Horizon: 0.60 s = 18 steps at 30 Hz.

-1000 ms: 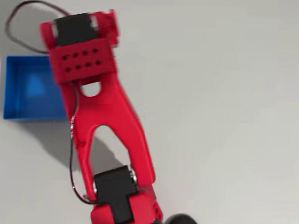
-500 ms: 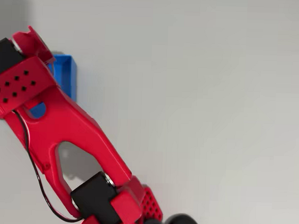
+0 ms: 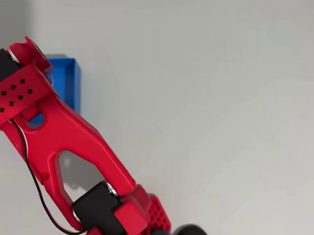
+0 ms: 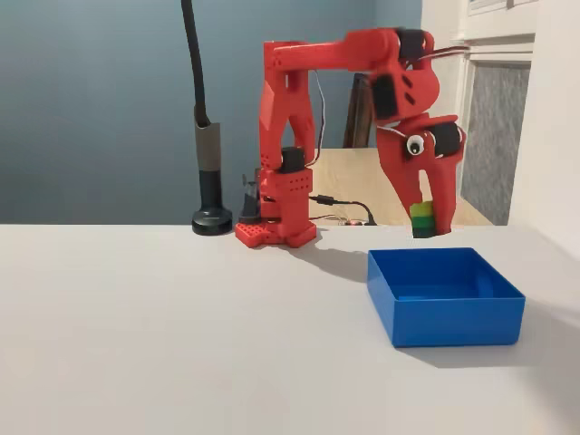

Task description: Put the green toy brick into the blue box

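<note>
In the fixed view my red gripper (image 4: 423, 220) points straight down, shut on the green toy brick (image 4: 421, 217), which hangs a little above the far side of the blue box (image 4: 449, 312). From overhead, my red arm (image 3: 58, 134) covers most of the blue box (image 3: 68, 82), leaving its right wall and a strip of floor visible. The brick and fingertips are hidden under the arm in that view.
The arm's red base (image 4: 276, 217) stands at the back of the white table, with a black lamp foot (image 4: 212, 220) and its pole beside it. The box sits near the table's right edge in the fixed view.
The arm has swung left in the overhead view from beside the box to over it, covering most of the box; since half a second ago it has barely shifted.
</note>
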### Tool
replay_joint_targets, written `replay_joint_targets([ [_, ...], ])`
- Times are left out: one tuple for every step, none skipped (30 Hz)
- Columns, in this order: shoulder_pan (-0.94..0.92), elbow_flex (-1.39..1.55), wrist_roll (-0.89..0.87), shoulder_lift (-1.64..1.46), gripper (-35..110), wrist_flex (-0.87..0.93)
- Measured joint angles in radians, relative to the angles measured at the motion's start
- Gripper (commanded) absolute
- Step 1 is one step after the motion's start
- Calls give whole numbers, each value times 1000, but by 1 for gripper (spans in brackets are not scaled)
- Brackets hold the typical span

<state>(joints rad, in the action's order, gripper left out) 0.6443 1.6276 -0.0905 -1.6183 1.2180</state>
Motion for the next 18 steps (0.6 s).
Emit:
replay_joint_targets([
  [0,17,2,0,0,-11],
  [0,26,2,0,0,-20],
  [0,35,2,0,0,-29],
  [0,41,2,0,0,-40],
  [5,44,2,0,0,-48],
  [8,51,2,0,0,-52],
  [12,58,2,0,0,-57],
  [14,63,3,0,0,-63],
  [14,74,5,0,0,-71],
  [12,87,5,0,0,-81],
  [11,104,5,0,0,-94],
  [11,123,9,0,0,-101],
  [11,140,14,0,0,-114],
  [12,158,15,0,0,-126],
  [12,173,17,0,0,-140],
  [12,183,18,0,0,-156],
  [12,192,26,0,0,-167],
  [12,207,29,0,0,-178],
])
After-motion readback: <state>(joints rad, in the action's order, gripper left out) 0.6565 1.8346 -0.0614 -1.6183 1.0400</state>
